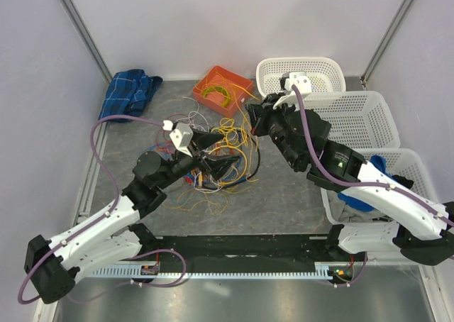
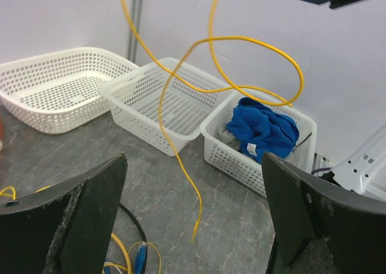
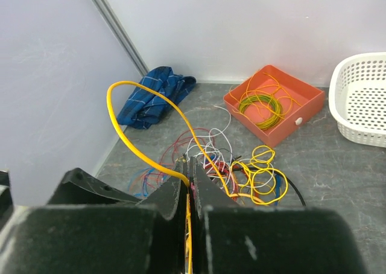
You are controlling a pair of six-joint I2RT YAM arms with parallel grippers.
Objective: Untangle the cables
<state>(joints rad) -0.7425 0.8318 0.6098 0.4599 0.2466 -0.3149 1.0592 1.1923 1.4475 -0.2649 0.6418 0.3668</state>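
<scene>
Well, the cables (image 1: 216,169) lie in a loose knot of yellow, red, white, blue and black at the middle of the table (image 1: 284,201). Right over that knot the left gripper (image 1: 218,154) hangs with its jaws spread wide. At 2 o'clock from the knot the right gripper (image 3: 188,171) has its jaws pinched tight on one yellow cable (image 3: 142,93), which arcs up out of the fingers (the left wrist view shows a yellow strand looping in the air, its loose end pointing down). An orange tray (image 1: 241,81) with a coiled yellow-green cable (image 1: 213,91) sits at 12 o'clock from the knot, a checked blue cloth (image 1: 128,93) at 10 o'clock, and three white baskets (image 1: 369,123) run from 1 to 4 o'clock, the one at 4 o'clock holding a blue cloth (image 2: 262,129)
</scene>
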